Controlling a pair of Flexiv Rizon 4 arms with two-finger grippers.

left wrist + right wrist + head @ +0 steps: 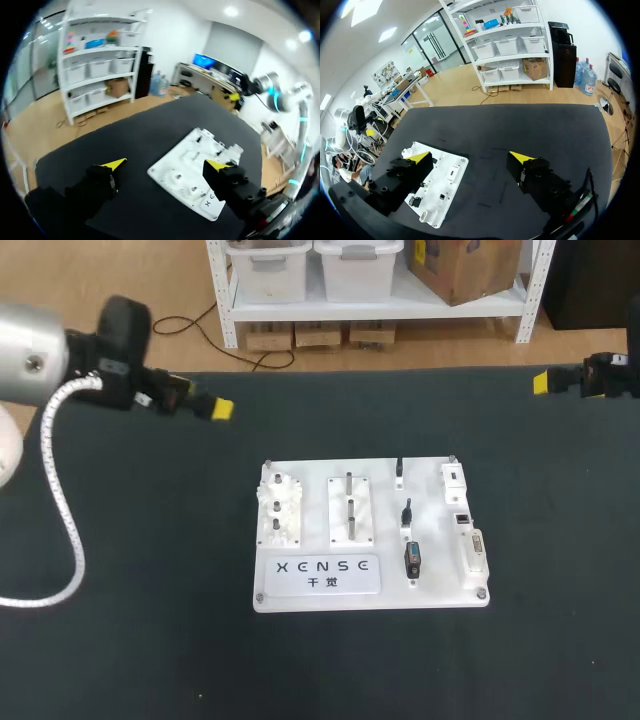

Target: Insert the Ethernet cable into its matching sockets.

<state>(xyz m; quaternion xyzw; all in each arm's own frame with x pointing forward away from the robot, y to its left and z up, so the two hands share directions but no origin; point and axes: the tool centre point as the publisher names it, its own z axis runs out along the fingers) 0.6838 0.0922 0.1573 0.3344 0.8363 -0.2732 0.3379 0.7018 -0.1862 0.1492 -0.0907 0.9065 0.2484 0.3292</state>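
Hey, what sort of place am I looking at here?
Most likely a robotics lab test bench. The left arm and right arm hang with jaws open above a black-covered table, and a white practice board with pegs and sockets lies on it.

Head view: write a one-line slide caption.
Left gripper and right gripper hang open and empty above the black table, apart from the white socket board at its centre.

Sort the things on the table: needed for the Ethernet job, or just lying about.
Job: white board; black plugs on it; sockets along its right edge.
Lying about, on the board: gear block; peg block; label plate.
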